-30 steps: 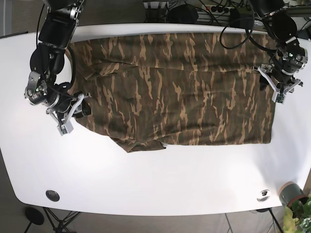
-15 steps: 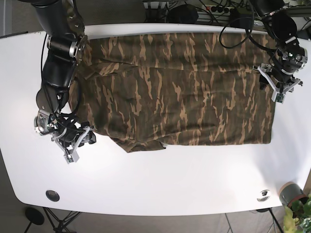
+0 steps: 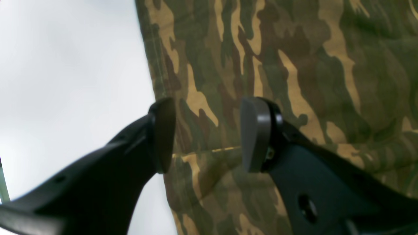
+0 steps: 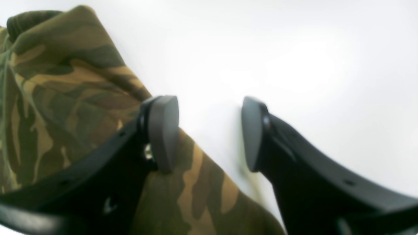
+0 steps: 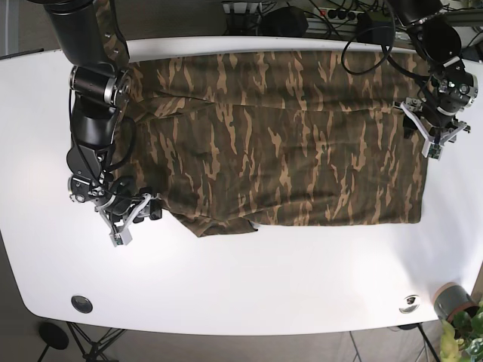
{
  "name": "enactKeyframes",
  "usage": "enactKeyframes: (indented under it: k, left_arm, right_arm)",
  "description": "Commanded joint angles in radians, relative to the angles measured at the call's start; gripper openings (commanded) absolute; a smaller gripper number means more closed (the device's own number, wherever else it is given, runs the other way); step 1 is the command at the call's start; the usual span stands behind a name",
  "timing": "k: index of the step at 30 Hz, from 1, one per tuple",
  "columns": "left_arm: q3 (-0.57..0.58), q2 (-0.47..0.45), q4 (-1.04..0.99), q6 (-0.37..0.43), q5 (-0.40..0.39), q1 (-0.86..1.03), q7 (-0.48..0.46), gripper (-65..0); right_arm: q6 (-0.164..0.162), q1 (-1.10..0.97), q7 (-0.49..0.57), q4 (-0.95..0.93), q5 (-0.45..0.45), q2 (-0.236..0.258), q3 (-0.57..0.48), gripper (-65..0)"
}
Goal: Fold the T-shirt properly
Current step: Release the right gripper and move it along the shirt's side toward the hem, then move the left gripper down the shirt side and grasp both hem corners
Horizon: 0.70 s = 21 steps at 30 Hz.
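Nearest, at the front edge of the smooth white table [image 5: 249,294], a dark round grommet [image 5: 81,304] sits flush in the surface, and a second, metallic one [image 5: 410,302] lies toward the opposite front corner. Beyond them the camouflage T-shirt [image 5: 279,143] is spread flat across the table's middle and back, its soft cloth printed in brown, olive and tan streaks, with a small folded flap at its front hem. At the shirt's front corner by the sleeve, the right gripper [image 5: 130,218] rests low on the table; its rounded black fingers [image 4: 161,130] stand apart, one over the cloth edge and one over bare white, with nothing held between them. At the shirt's far side edge, the left gripper [image 5: 435,130] hovers with its matte pads [image 3: 256,133] half open above a stitched hem seam.
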Motion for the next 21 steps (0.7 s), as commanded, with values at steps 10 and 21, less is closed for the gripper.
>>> enactKeyframes:
  k: [10,21]
  left_arm:
    - [-0.004,-0.019,0.014,0.002,-0.01,-0.039,-0.018,-35.6]
    - [-0.004,-0.039,0.012,0.002,-0.01,-0.039,-0.018,-35.6]
  right_arm:
    - [0.006,-0.051,-0.15,0.208,0.049,-0.05,0.0,-24.1]
    - [0.006,-0.051,-0.107,0.204,0.047,-0.102,0.001,-19.7]
